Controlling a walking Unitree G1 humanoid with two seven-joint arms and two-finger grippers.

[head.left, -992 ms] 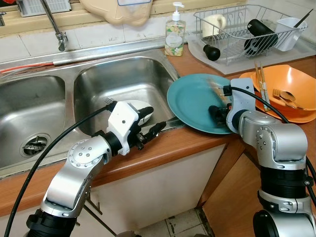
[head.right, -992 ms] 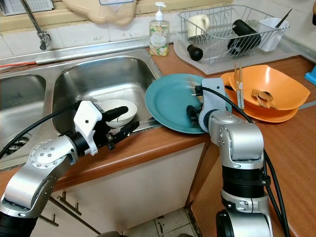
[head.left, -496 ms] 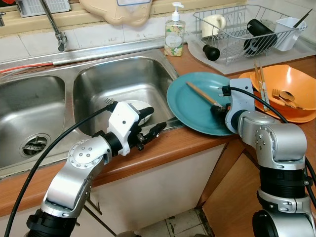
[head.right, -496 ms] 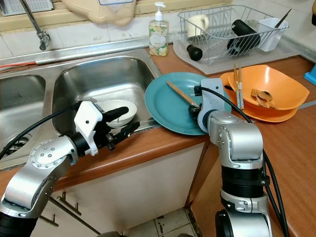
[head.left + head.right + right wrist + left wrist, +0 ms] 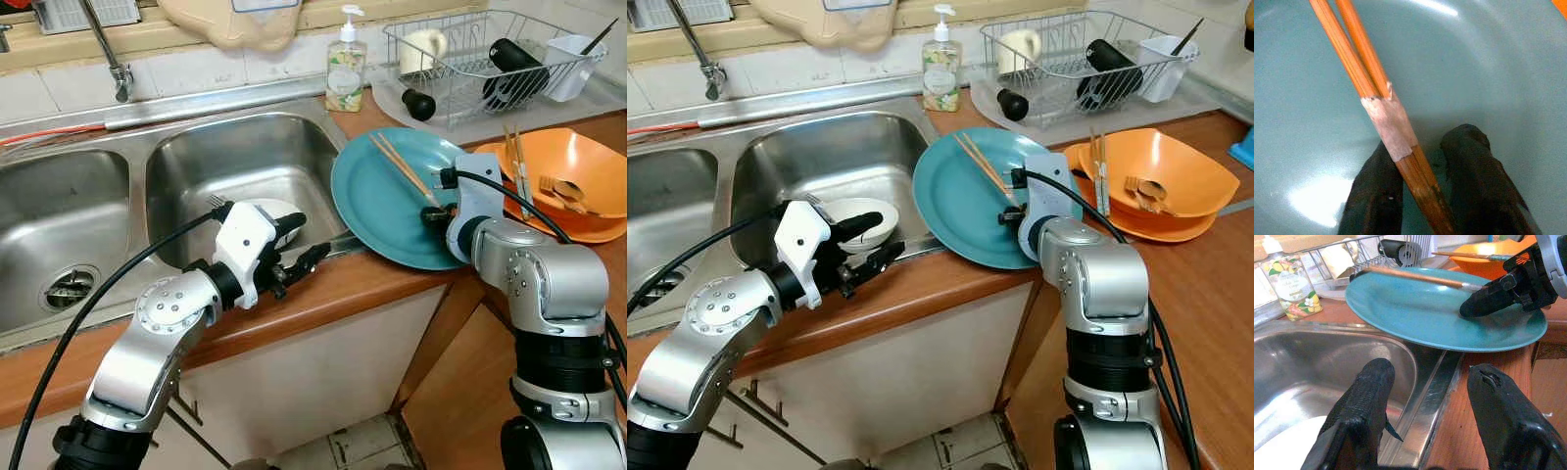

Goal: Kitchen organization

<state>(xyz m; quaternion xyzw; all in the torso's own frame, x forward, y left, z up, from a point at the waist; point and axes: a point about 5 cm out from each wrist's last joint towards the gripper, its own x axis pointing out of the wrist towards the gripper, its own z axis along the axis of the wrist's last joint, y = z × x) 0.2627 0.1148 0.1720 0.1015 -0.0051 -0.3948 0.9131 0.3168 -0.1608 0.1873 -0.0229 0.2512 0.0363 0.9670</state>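
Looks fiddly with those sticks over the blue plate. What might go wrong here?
The right gripper pinches the chopsticks only near one end, so they might swivel or slip out. The teal plate overhangs the sink's edge; a push could tip it. The left gripper hovers open just beside that rim and might bump it.

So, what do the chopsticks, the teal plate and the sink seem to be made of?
The chopsticks look like wood or bamboo: orange-brown and matte, with a pale tape band joining them. The teal plate looks glazed ceramic or maybe melamine: smooth, with soft glossy highlights. The sink appears to be stainless steel: grey, brushed, with dull reflections.
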